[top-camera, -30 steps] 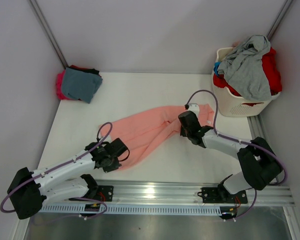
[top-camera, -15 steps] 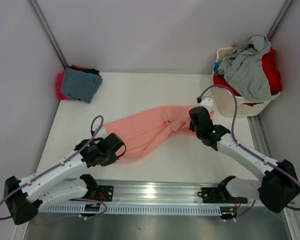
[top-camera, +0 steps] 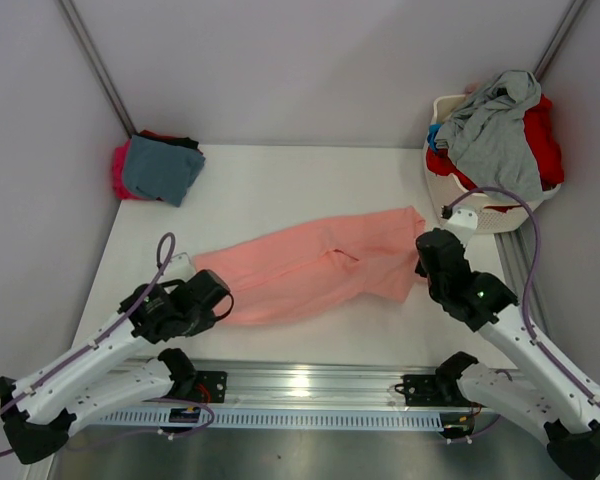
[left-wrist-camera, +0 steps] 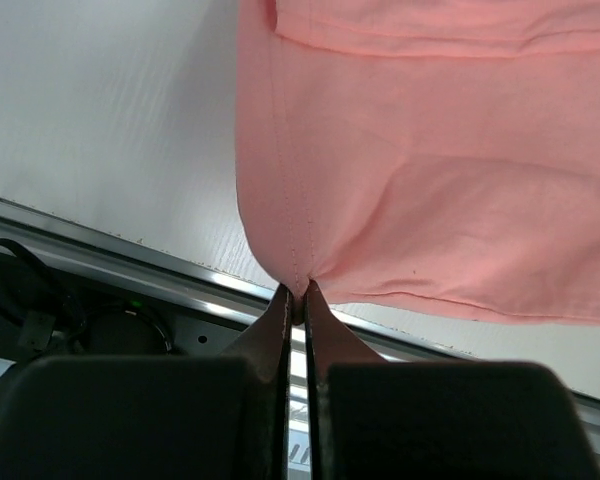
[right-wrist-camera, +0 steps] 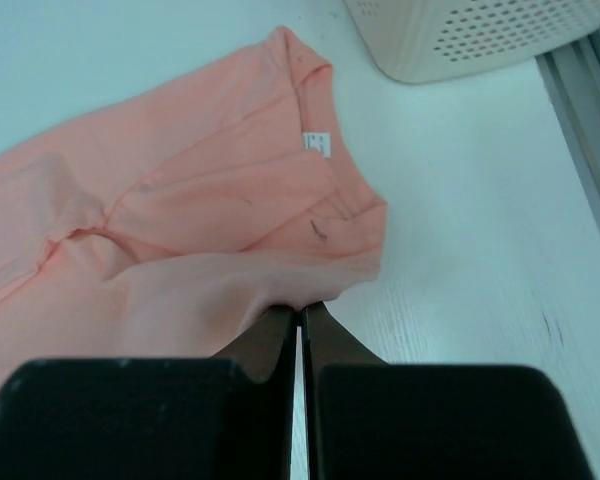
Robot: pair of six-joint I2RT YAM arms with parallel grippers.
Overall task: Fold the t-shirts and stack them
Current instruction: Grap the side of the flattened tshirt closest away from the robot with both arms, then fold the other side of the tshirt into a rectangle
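A salmon-pink t-shirt (top-camera: 310, 265) lies stretched across the middle of the table, with a small white label (right-wrist-camera: 317, 144) near its collar. My left gripper (top-camera: 198, 288) is shut on the shirt's left corner (left-wrist-camera: 298, 285). My right gripper (top-camera: 427, 268) is shut on the shirt's right edge (right-wrist-camera: 302, 298). The shirt (left-wrist-camera: 430, 180) is slack between the two. A folded stack of teal-blue, magenta and black shirts (top-camera: 158, 166) sits at the back left.
A white slotted laundry basket (top-camera: 480, 212) stands at the back right, heaped with grey (top-camera: 495, 130) and red (top-camera: 542, 135) shirts; its wall also shows in the right wrist view (right-wrist-camera: 480, 35). A metal rail (top-camera: 320, 385) runs along the near edge.
Both grippers have moved apart, the left one leftwards and the right one rightwards, each holding the shirt. The pink shirt has been drawn out from a bunched diagonal into a longer, flatter band.
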